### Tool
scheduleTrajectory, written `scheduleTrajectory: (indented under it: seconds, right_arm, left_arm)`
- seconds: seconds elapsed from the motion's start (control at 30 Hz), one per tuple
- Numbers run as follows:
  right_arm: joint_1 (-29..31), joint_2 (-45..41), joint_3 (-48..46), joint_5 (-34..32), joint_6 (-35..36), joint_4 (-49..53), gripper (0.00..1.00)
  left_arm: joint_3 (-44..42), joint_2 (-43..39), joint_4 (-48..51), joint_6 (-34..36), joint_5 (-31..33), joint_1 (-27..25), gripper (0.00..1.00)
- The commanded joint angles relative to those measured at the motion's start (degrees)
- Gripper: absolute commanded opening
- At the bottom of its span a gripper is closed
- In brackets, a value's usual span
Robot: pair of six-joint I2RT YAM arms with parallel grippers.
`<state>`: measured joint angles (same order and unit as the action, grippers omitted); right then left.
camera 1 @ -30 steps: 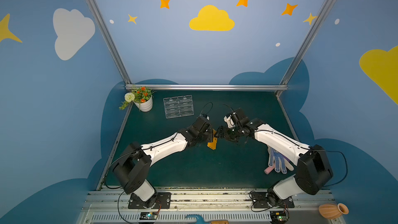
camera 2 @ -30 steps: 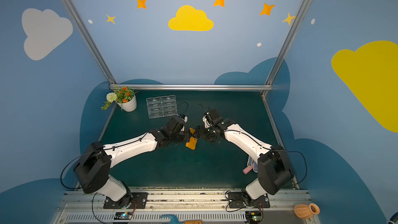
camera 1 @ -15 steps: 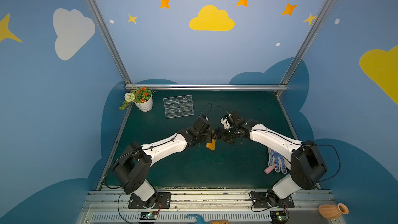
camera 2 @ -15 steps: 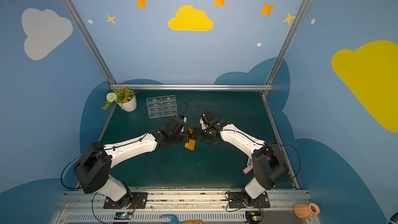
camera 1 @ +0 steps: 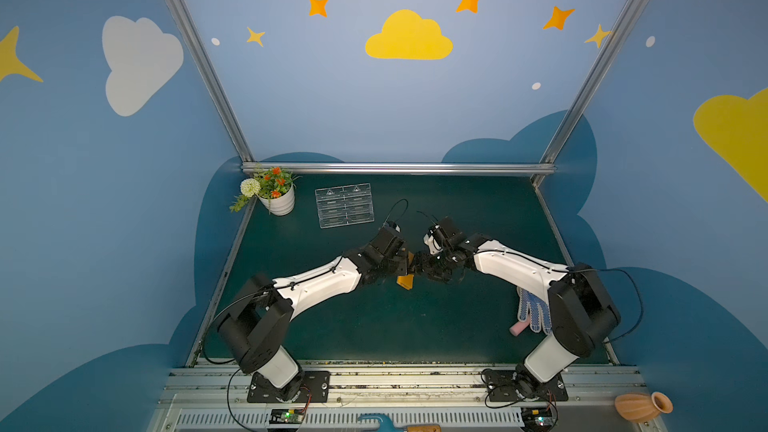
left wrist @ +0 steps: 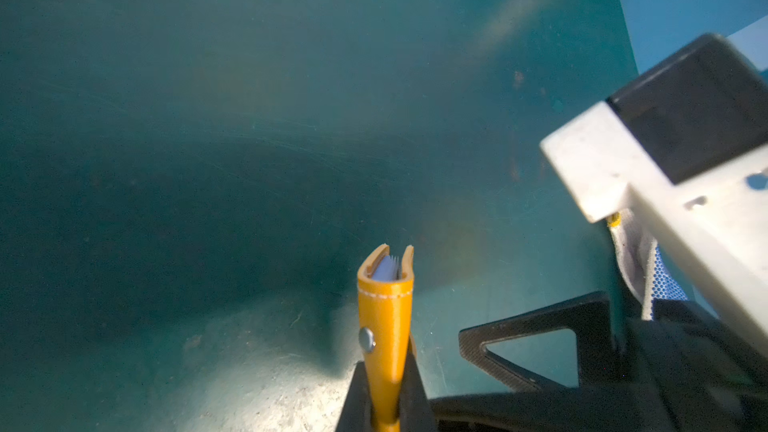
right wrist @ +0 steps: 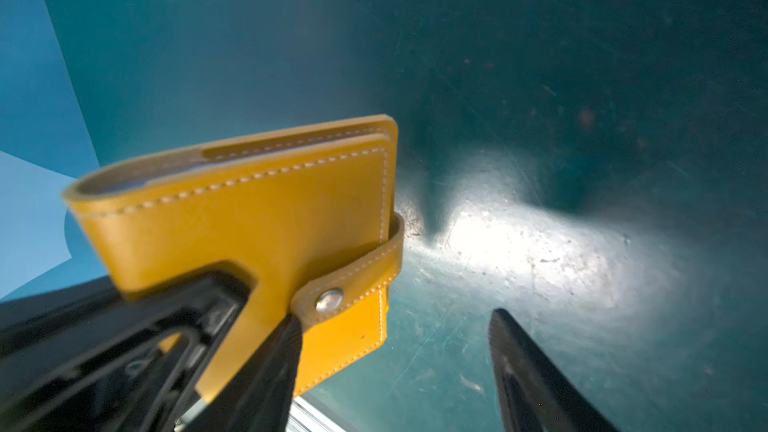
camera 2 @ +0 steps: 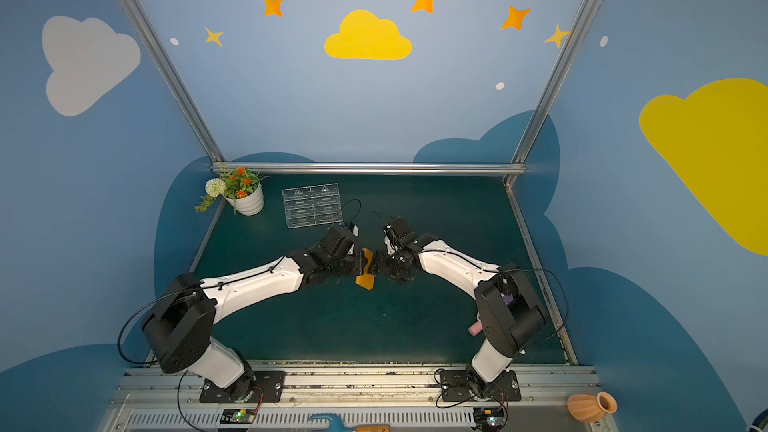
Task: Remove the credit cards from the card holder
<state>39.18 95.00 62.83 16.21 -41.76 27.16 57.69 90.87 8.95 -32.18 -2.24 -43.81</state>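
Your left gripper point(left wrist: 385, 380) has its jaws closed on the card holder point(left wrist: 384, 317). They pinch it through both orange covers at one end, so the holder sticks straight out from between them, above the green surface point(left wrist: 208, 118). At the end farthest from those jaws, pale sleeve edges point(left wrist: 386, 268) show between the covers. The holder is folded shut, with its snap tab point(right wrist: 353, 280) wrapped round the open edge and fastened.

Your right gripper point(right wrist: 395, 317) faces the holder with its jaws spread apart, gripping nothing. One finger point(right wrist: 270, 367) crosses in front of the cover just beside the tab's stud; you cannot tell from here whether it touches. The other finger point(right wrist: 523, 367) stands well apart from the holder, over bare surface. A corner of the holder shows in the gap between them.

In both top views the holder point(camera 1: 405, 280) point(camera 2: 365, 274) hangs between the two grippers.
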Motion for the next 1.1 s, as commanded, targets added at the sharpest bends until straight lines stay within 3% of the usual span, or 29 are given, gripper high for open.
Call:
scheduleTrajectory:
  seconds: [0.0,0.4,0.67,0.93,1.07]
  right_arm:
    - [0.46,2.31,1.42,-4.19,-0.21,1.48,0.63]
    - [0.46,5.63,1.98,-11.54,-1.04,1.77,0.44]
    - [-0.86,5.87,0.50,-14.24,-1.66,2.19,0.39]
    - [-3.00,3.23,-2.67,-14.42,-1.02,0.39,0.39]
    - [-4.85,-1.22,-6.78,-11.72,-1.04,-3.71,0.50]
  left_arm:
    - [0.06,-0.96,-1.70,-0.26,-0.66,-0.13,0.04]
    - [-0.83,-1.38,-2.19,-1.12,-0.75,-0.10,0.04]
    - [-0.25,-0.96,-2.36,-1.81,-1.84,0.47,0.04]
    - [-1.50,-1.42,-4.03,-3.63,-3.81,1.81,0.04]
    - [-3.06,-2.36,-6.23,-6.13,-6.19,3.60,0.04]
